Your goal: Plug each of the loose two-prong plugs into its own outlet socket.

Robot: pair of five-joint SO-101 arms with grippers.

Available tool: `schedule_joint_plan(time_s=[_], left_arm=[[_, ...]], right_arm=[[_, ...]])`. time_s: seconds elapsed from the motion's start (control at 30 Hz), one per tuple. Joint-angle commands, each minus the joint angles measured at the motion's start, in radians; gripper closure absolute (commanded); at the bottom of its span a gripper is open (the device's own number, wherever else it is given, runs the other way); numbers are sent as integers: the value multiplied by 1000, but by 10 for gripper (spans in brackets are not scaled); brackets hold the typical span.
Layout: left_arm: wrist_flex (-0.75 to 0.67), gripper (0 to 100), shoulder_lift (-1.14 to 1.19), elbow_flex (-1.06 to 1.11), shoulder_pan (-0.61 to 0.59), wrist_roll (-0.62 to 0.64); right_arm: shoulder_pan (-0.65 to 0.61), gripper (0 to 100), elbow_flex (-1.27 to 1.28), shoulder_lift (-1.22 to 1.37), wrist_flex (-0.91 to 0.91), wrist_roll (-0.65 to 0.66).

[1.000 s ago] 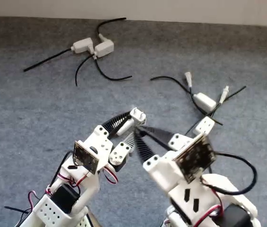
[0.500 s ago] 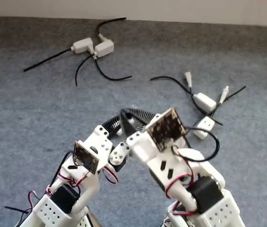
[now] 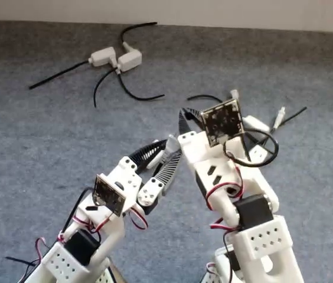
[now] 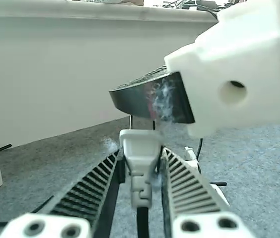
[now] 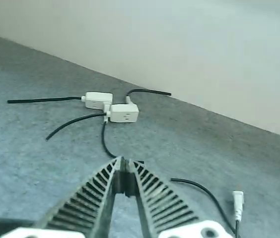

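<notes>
- Left gripper (image 4: 141, 157) clamps a white two-prong plug (image 4: 139, 173), prongs pointing outward, raised above the carpet (image 3: 30, 153) between the arms.
- Right gripper (image 5: 125, 173): tips nearly together; whether they hold anything cannot be told.
- Step, as judged: holding the plug still in the air while the right gripper moves; next, prongs must align with slots.
- Open carpet lies on the left arm's side; the right arm crowds the plug.
</notes>
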Motion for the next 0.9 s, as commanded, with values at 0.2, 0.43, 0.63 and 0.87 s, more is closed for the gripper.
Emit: schedule_joint_plan(time_s=[0.2,0.43,0.63,0.87], left_arm=[[-6,994,-2,16,2,3],[-6,994,-1,18,2,2],[-6,994,-1,18,2,2],[-6,994,-1,18,2,2]], right_arm=[[41,991,-12,16,-18,11],[2,991,-142,-16,27,98],[-182,991,-346,-27,232,100],[-211,991,-173,-28,219,101]])
